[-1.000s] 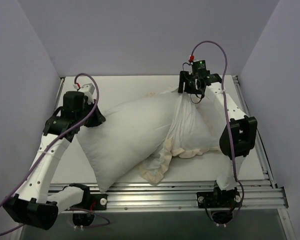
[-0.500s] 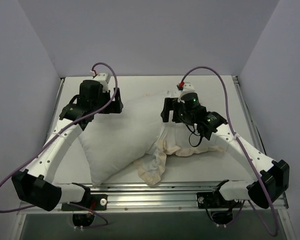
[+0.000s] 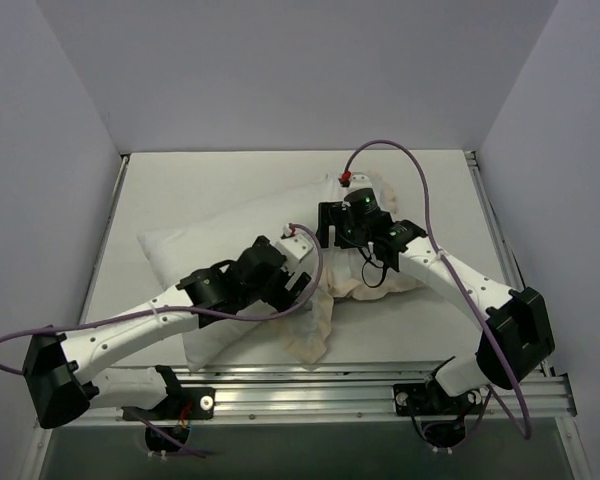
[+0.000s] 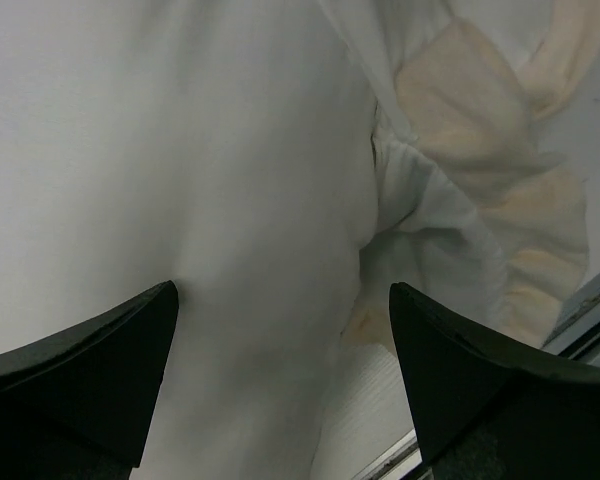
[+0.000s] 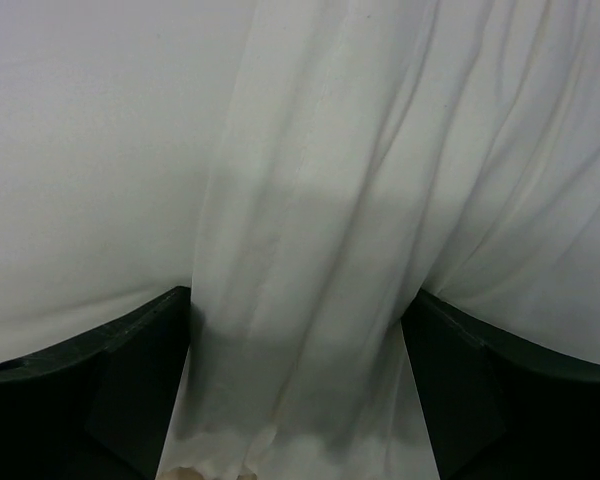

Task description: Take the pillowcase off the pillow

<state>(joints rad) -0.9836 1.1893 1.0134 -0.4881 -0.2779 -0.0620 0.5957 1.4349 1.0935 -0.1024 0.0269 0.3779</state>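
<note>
While unlabelled, pillowcase (image 3: 325, 325) half covers pillow (image 3: 205, 250).

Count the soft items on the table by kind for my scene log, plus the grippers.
Pillow: 1
Pillowcase (white with cream ruffled edge, bunched over the pillow's right end): 1
Grippers: 2, the left gripper open over the pillow, the right gripper with pillowcase fabric between its fingers
Total: 4
</note>
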